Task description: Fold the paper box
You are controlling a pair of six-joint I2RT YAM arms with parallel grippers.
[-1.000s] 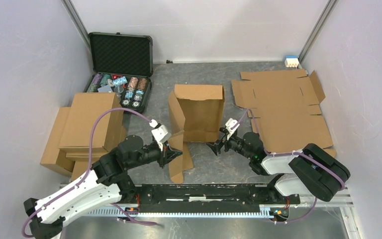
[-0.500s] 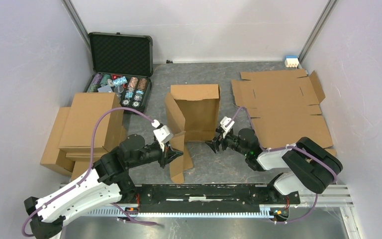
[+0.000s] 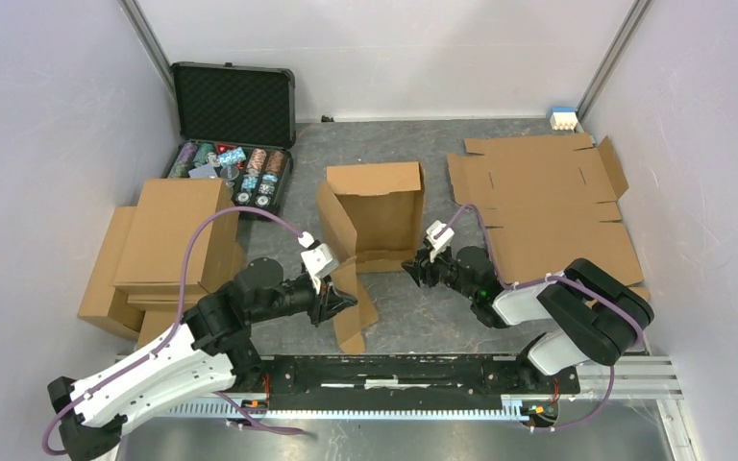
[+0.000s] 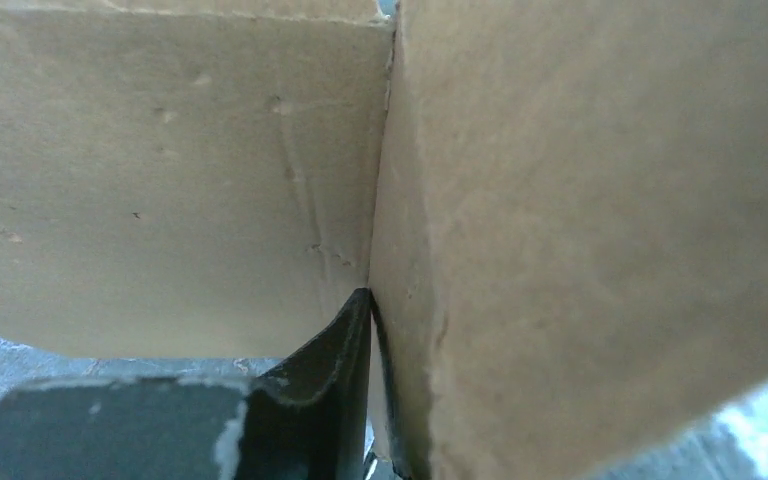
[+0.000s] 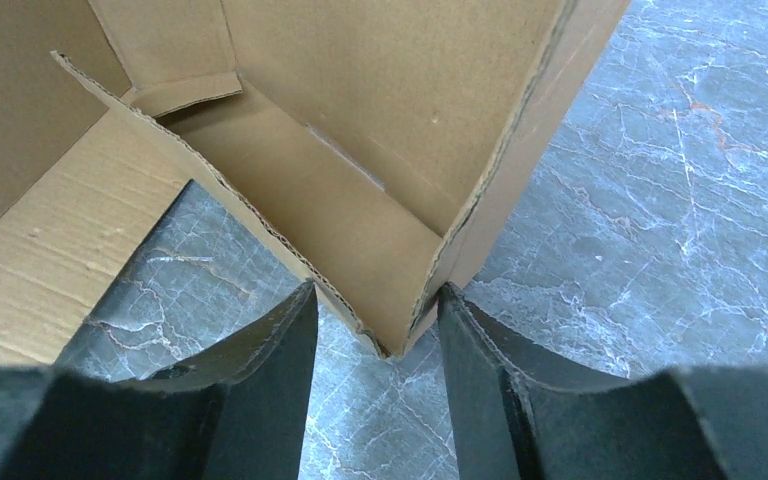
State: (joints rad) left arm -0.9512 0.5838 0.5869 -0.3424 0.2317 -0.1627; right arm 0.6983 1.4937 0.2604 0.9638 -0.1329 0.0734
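Firstly, flat blanks [image 3: 548, 206]: brown pile, far right of table [image 3: 413, 327].
Folded boxes [image 3: 159, 250]: stacked at left.
Paper box [image 3: 375, 216]: centre, walls up, open side facing me; long flap [image 3: 351, 322] trails toward me.
Case [image 3: 233, 101]: lid up, poker chips [image 3: 235, 168] in rows.
Left gripper [image 3: 338, 303]: I read it just opening against that flap.
Right gripper [image 5: 375, 330]: jaws apart, straddling the box's near right corner.
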